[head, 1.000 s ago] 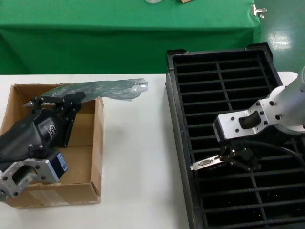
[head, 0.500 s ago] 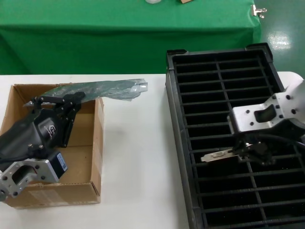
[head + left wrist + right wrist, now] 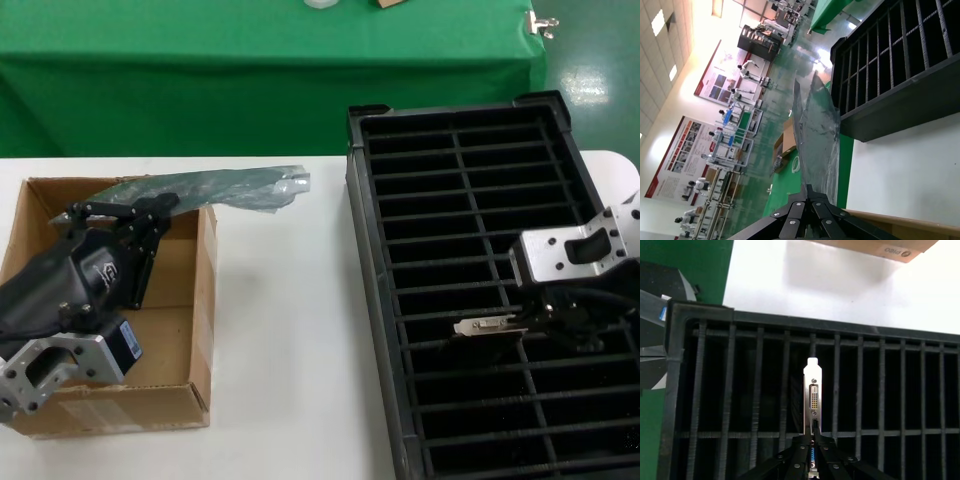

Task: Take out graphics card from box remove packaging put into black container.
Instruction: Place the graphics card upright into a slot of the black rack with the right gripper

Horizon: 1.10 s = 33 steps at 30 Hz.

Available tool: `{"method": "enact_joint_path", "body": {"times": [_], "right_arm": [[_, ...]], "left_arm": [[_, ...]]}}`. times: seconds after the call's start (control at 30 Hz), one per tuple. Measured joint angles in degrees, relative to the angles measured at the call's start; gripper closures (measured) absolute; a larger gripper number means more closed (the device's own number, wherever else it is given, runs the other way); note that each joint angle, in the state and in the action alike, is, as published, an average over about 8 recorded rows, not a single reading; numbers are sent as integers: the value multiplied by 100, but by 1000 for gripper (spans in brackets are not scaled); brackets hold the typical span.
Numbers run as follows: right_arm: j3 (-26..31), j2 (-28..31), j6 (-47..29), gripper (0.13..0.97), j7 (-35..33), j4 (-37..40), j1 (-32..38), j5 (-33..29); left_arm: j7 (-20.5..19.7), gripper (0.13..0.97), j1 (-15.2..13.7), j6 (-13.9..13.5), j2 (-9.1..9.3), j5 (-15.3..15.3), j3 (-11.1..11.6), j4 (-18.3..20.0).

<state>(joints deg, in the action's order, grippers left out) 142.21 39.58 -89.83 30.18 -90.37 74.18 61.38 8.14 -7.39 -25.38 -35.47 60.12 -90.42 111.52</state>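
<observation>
Head view shows my right gripper (image 3: pixel 540 322) pinching the thin, stiff, probably fragile graphics card (image 3: pixel 487 325) near its bracket end, above the black container (image 3: pixel 372 300), while my left gripper (image 3: pixel 128 212) clamps the limp packaging (image 3: pixel 215 187) over the box (image 3: pixel 204 300).

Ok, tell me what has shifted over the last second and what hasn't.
The right hand, shut on the graphics card, has carried it sideways toward the robot's right over the black container, from the tray's left edge to near the central rib. Nothing was let go. The left hand stays over the box, still pinching the packaging, which has not moved.
</observation>
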Motion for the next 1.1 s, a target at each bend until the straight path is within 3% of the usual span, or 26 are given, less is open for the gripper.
{"method": "enact_joint_path", "body": {"times": [0.57, 1.1], "right_arm": [[-544, -253, 133, 957, -513, 285, -458, -247], [-939, -138, 20, 957, -587, -92, -594, -131]], "left_arm": [[0, 958, 0, 0, 0, 0, 0, 0], [0, 958, 0, 0, 0, 0, 0, 0]]}}
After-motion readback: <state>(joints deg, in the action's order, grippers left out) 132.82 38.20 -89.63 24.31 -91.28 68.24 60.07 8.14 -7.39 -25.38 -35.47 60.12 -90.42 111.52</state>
